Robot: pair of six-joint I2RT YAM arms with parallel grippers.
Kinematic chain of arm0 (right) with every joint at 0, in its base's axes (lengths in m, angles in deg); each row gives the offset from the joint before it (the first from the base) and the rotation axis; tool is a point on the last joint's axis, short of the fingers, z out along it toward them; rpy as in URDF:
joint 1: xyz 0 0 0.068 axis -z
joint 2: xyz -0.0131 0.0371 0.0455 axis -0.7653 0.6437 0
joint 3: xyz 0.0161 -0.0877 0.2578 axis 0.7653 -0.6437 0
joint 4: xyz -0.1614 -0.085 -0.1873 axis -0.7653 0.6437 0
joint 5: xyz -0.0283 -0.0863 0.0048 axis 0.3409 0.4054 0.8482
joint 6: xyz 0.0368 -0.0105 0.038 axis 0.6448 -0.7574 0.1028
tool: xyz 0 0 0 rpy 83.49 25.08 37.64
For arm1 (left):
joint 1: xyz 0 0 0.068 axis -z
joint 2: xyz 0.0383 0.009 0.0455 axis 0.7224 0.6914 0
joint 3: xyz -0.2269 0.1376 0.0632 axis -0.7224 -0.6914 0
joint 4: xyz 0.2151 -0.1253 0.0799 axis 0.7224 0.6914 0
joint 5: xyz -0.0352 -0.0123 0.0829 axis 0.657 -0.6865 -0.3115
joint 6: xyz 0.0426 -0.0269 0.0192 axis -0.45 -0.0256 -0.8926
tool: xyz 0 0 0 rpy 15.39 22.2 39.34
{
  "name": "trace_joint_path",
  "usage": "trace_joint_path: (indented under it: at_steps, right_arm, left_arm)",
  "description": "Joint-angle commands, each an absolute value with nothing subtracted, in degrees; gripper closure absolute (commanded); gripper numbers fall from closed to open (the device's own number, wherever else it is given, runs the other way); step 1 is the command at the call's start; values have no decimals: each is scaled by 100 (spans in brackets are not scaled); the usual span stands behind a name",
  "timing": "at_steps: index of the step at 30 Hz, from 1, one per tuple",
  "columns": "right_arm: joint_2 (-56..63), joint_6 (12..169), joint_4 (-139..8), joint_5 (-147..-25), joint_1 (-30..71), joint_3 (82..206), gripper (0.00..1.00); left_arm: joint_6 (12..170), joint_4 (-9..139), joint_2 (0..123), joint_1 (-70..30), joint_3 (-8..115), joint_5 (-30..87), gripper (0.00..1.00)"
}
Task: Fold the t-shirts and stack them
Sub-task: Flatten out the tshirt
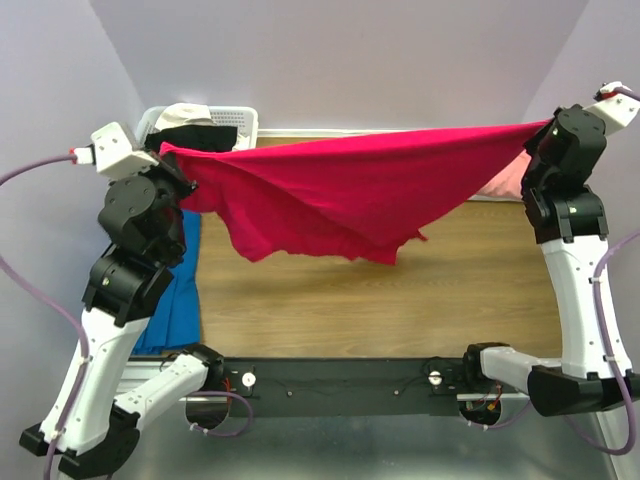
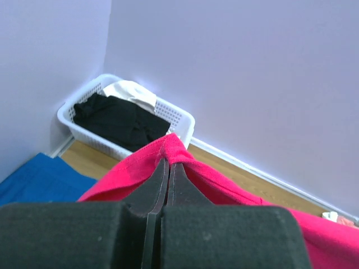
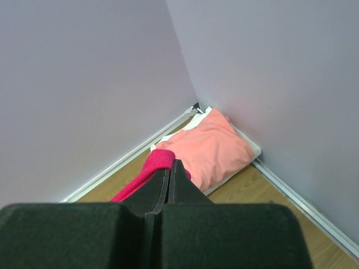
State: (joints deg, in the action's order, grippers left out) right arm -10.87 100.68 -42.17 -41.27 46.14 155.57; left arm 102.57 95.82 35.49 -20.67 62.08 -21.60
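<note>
Spread step: crimson t-shirt [image 1: 340, 195] hangs in the air across the upper middle of the top view, stretched between both arms. Its lower edge droops to a ragged point above the wooden table [image 1: 400, 320].

Left gripper [image 2: 168, 163] is pinched tight on one corner at upper left. Right gripper [image 3: 170, 168] is pinched tight on the opposite corner at upper right. Top edge looks taut; cloth below bunches and laps over itself left of centre.

Judgement: to lay it well, hold both corners level and the edge tight while lowering. Let the hanging hem touch the table first, then draw toward the bottom of the frame so the wrinkles pull out. Release only once the shirt lies flat.

Risk: hem catching the blue cloth [image 1: 180, 290] at left.

Salmon-pink t-shirt [image 3: 216, 148] lies folded in the upper right corner. Black t-shirt [image 2: 120, 120] and white t-shirt [image 2: 134, 92] sit in the basket [image 2: 179, 116] at upper left.
</note>
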Motion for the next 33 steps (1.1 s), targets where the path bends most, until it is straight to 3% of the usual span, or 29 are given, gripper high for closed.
trace_joint_path:
  at_steps: [1,11,20,21,22,25,30,33]
  right_arm:
    - [-537,10358,-4183,-4225,4668,15418,99]
    - [2449,11440,-4183,-4400,4668,15268,99]
    - [4440,10931,-4174,-4788,4668,16515,99]
    - [4484,10843,-4157,-4814,4677,16690,89]
    - [4475,10790,-4122,-4797,4668,16753,61]
    - [4309,10658,-4051,-4709,4668,16868,29]
    - [3440,10710,-3683,-5067,4642,16526,25]
    - [2582,10912,-3480,-5576,4458,15509,26]
  left_arm:
    - [9988,9209,4256,-2094,6037,-2091,100]
    - [11042,9851,7435,-2086,5948,-1844,100]
    - [11342,9983,8826,-2094,6554,-2108,100]
    - [11334,10000,8889,-2094,6616,-2073,100]
    - [11325,10018,8933,-2094,6694,-2064,100]
    - [11255,9957,9038,-2094,6739,-2003,100]
    - [11176,9913,9179,-2094,6801,-1871,100]
    - [11158,9878,9232,-2094,6810,-1748,100]
